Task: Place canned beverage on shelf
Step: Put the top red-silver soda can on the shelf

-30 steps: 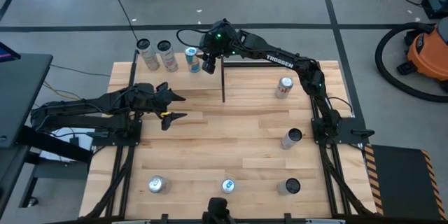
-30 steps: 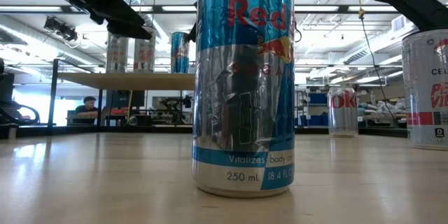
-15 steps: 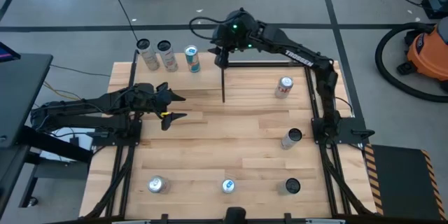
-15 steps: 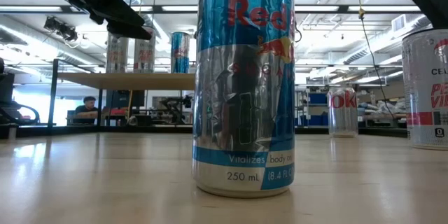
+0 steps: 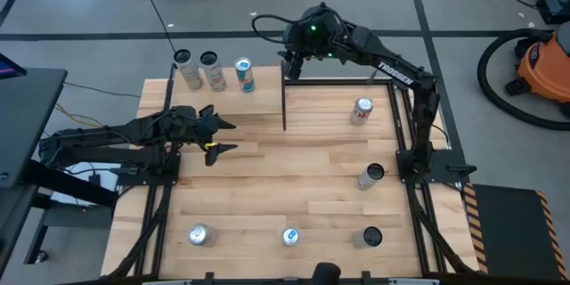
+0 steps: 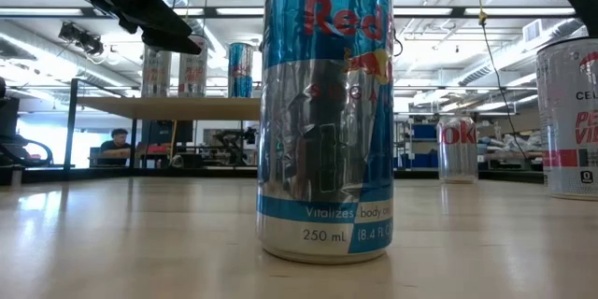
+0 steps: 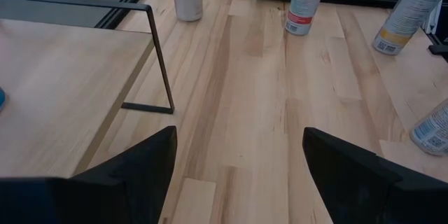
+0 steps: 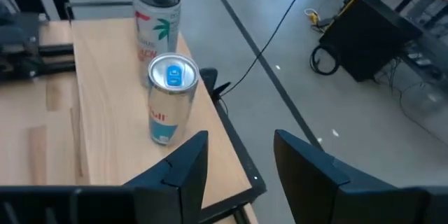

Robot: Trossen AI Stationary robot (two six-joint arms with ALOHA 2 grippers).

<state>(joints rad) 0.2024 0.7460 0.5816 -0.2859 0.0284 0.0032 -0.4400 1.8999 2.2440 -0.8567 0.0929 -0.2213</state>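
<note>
The canned beverage, a slim blue-and-silver can (image 5: 244,75) (image 8: 170,98), stands upright on its base on the shelf (image 5: 258,107) (image 8: 105,119), a raised pale-wood panel on thin black rods at the table's far left. Two taller cans (image 5: 199,69) stand left of it on the same panel. My right gripper (image 5: 292,64) (image 8: 239,147) hangs high to the right of the blue can, clear of it. Its fingers are apart by a narrow gap, with nothing between them. My left gripper (image 5: 221,136) (image 7: 238,154) waits open at the shelf's near edge.
Several more cans stand on the tabletop. A red-and-white one (image 5: 362,111) is at the far right and a grey one (image 5: 371,175) at the right edge. Three stand along the near edge, the blue one (image 6: 327,112) right before the low camera. The shelf's black leg (image 5: 283,107) stands mid-table.
My right gripper has drawn back from beside the blue can, going up and toward the table's right and far edge. Its arm has partly left the low view at the upper right. The blue can stays upright on the shelf.
</note>
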